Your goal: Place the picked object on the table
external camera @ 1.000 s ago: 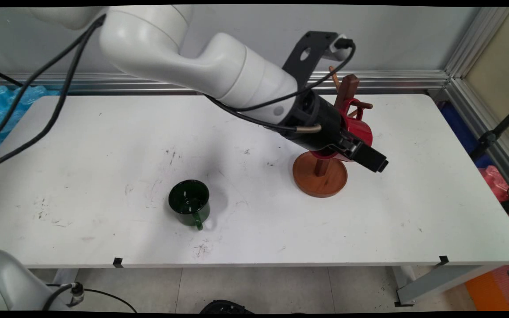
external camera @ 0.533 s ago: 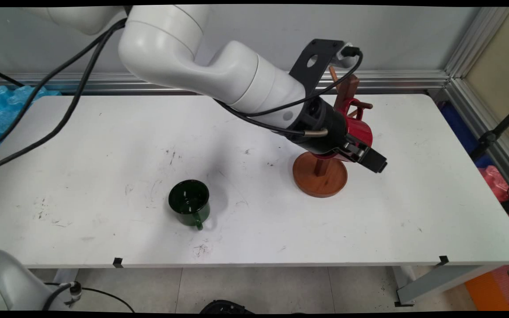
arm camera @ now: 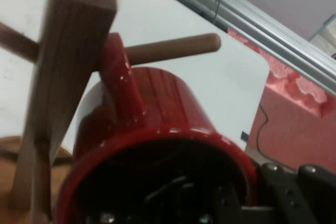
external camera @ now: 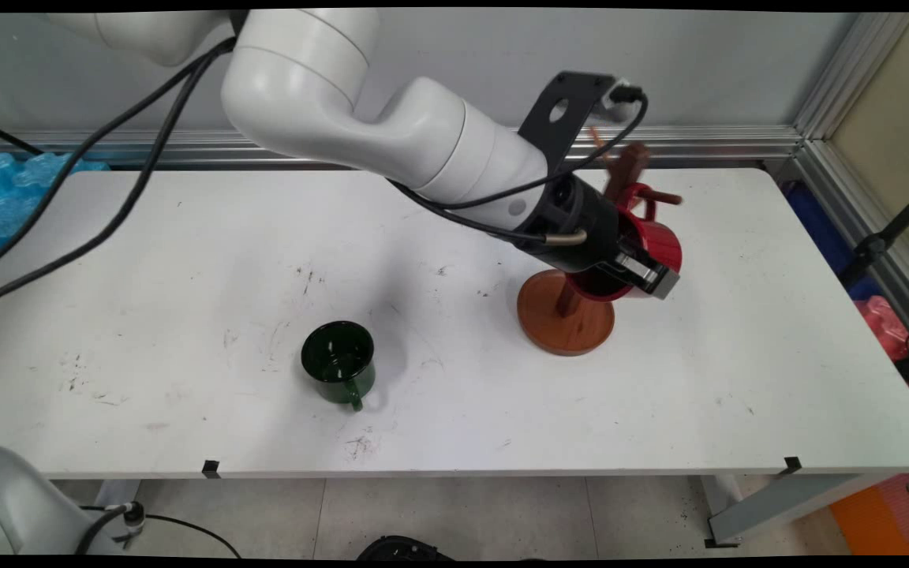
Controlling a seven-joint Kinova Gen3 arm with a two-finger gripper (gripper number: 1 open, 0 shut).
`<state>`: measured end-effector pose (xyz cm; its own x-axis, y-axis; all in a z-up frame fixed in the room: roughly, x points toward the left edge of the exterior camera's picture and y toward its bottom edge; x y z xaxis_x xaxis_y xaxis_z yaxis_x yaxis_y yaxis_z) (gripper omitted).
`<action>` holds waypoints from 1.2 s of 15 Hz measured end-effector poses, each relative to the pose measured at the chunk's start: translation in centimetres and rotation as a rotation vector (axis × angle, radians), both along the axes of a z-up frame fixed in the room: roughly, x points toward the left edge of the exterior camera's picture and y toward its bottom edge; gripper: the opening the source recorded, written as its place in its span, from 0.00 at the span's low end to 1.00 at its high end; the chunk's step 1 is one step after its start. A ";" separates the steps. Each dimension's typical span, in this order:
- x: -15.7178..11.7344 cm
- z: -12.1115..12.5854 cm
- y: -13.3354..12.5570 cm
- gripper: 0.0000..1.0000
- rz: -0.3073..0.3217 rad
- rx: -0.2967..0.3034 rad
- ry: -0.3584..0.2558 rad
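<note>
- On the right half of the table [external camera: 186, 237], toward its far side, the red mug [external camera: 656, 244] hangs by its handle [arm camera: 118, 77] on a peg [arm camera: 173, 50] of the wooden mug tree [external camera: 565, 319]
- The mug lies on its side: its open mouth faces the hand and its bottom points away, to the picture's right in the main view, so its long axis runs nearly in line with the gripper [external camera: 644, 280]
- The gripper is right at the mug's rim, with no gap between them; in the hand view one finger's linkage shows outside the wall at lower right and dark parts show inside the mouth
- From that I judge the fingers nearly closed, pinching the mug's wall near the rim, with nothing else held
- The handle sits on the side of the mug turned to the tree's post [arm camera: 68, 77], and the peg runs through it and sticks out beyond
- The post looks tilted rather than upright in the main view; whether the round base is flat on the table I cannot tell
- Well apart, toward the near middle of the table, a green mug [external camera: 338, 359] stands upright with its handle toward the near edge
- Count: one red mug, one green mug, one mug tree with at least two pegs showing, one gripper
</note>
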<state>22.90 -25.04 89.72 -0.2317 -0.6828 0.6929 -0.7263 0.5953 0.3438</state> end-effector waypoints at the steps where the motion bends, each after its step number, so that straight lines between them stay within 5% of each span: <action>1: 0.1 -0.1 -0.1 0.00 0.001 -0.001 -0.002; 18: 3.1 2.0 0.4 0.00 -0.009 -0.048 -0.004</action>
